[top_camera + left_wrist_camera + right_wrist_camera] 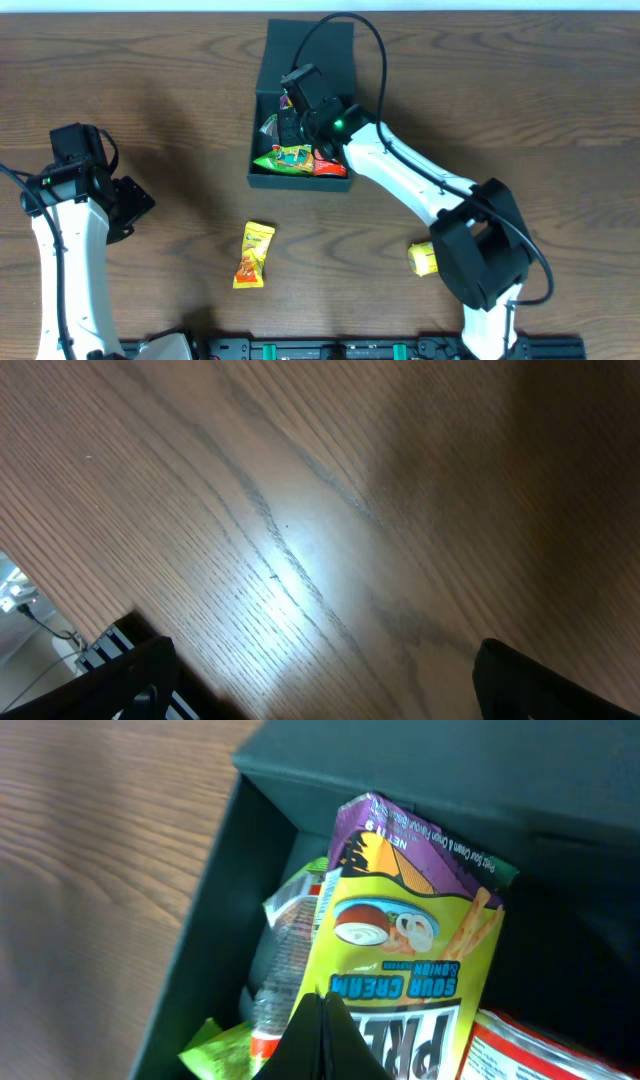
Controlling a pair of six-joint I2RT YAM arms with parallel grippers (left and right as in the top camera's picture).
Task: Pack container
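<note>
Dark teal-green square cardboard container (285, 50), 12 o'clock, is part-filled. Right gripper (322, 1005) clenches purple-lime snack packet (400, 920) inside it; left gripper (325, 685) released, 9 o'clock. Yellow-orange packet (254, 254) at 6 and plain yellow packet (422, 258) at 4 o'clock not yet packed

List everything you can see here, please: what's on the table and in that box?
table: one, brown wood, under everything
container: one, dark teal, top centre, flap open
sour-cream packet: one, yellow-green and purple, upright in the container
green packet: one, green-yellow, in the container
red packet: one, red, in the container
orange packet: one, orange-yellow, on the table below the container
yellow packet: one, yellow, by the right arm's base, partly hidden
left tool: one, black, open, over bare table
right tool: one, black, shut on the sour-cream packet
</note>
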